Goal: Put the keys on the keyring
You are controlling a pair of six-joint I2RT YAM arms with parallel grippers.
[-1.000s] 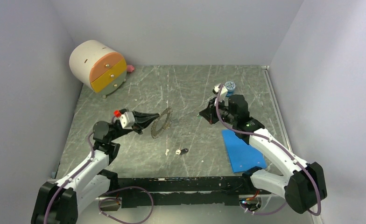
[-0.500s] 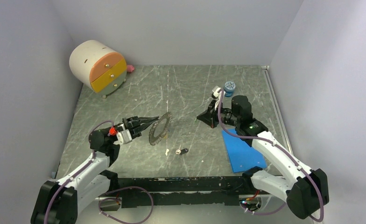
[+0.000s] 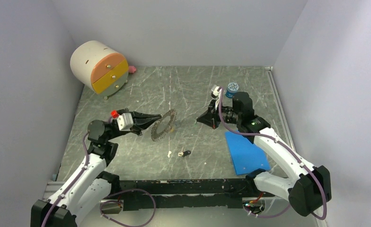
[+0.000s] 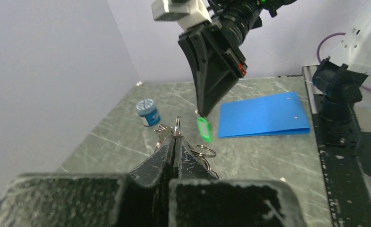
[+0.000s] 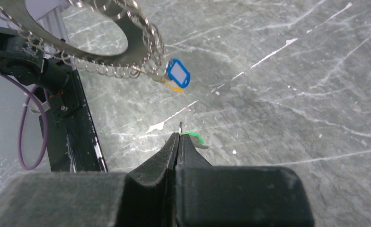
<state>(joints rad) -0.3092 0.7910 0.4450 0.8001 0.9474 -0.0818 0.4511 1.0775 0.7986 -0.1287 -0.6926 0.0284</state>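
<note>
The left arm [image 3: 86,171] and the right arm [image 3: 282,153] have white shells with black joints and bases. A thin purple cable [image 5: 21,135] runs along each. The left gripper [image 3: 158,117] and right gripper [image 3: 198,120] are black wedges (scuffed grey up close). The left has a white camera block [image 3: 123,121] with a red cap [image 3: 114,114].

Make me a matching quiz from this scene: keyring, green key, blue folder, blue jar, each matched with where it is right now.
A keyring
B green key
C blue folder
D blue jar

1 standing upright on the table
2 pinched in the left jaws
3 lying flat
4 dangling from the right jaws

Pairs: A-2, B-4, C-3, D-1
</note>
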